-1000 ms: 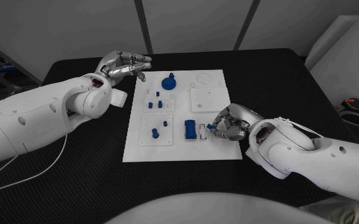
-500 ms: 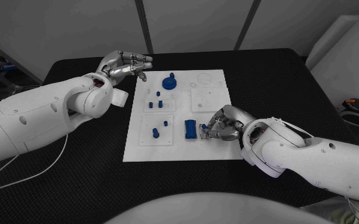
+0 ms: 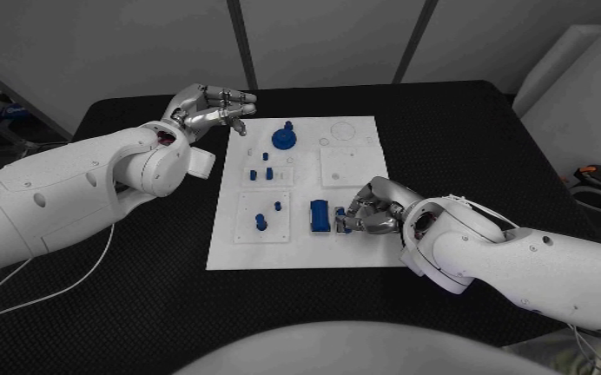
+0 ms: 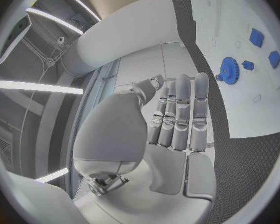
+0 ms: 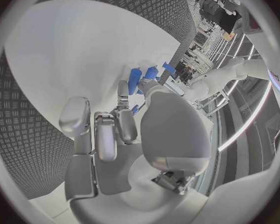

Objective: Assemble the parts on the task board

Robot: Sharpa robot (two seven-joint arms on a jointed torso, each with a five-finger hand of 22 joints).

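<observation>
Black textured table [image 3: 138, 279] under me, grey wall panels behind, and the white task board [image 3: 307, 249] lying square in the middle of it, so everything I call out is placed from that board. My right hand [image 3: 372, 208] is down over the board's near right portion, fingers curled in close beside the blue rectangular block [image 3: 320, 216] that stands there; from the right wrist view I see my fingertips [image 5: 124, 92] reaching at blue pieces [image 5: 143, 77] on the white surface, but whether anything is really pinched I cannot tell. My left hand [image 3: 207, 108] hangs off the board's far left corner, well apart from the work, fingers straight and side by side, holding nothing. The blue gear [image 3: 284, 139] sits at the board's far middle, small blue pegs [image 3: 260, 172] below it toward me, another peg pair [image 3: 260, 220] at the near left. I judge this is the seating step at the block. Next move calls for a clean release of the piece in its slot without nudging its neighbour.
</observation>
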